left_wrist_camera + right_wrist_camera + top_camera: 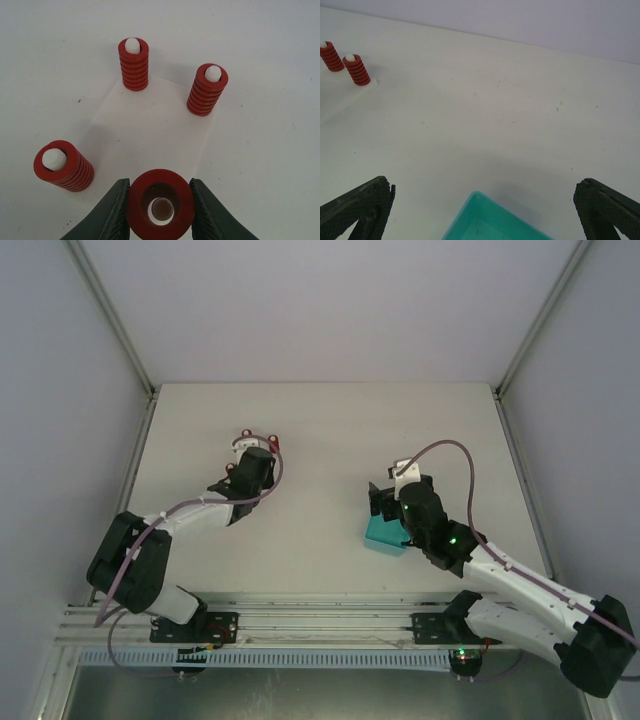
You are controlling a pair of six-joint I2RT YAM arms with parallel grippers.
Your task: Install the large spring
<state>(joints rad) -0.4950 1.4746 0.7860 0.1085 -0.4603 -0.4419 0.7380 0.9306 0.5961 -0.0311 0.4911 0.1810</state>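
Observation:
In the left wrist view my left gripper (160, 200) is shut on a large red spring (160, 187), held upright over a white peg whose tip shows through its bore. Three more red springs (133, 64) (207, 90) (64, 166) sit on white pegs of the white base plate (150, 135). In the top view the left gripper (252, 468) is over the plate (250, 443). My right gripper (482, 212) is open wide and empty above a teal bin (495, 222); in the top view it (392, 502) hovers by the bin (384, 535).
The right wrist view shows two of the springs on their pegs (356, 70) at the far left. Metal frame posts and grey walls bound the table (330, 430). The arm bases sit on a rail at the near edge.

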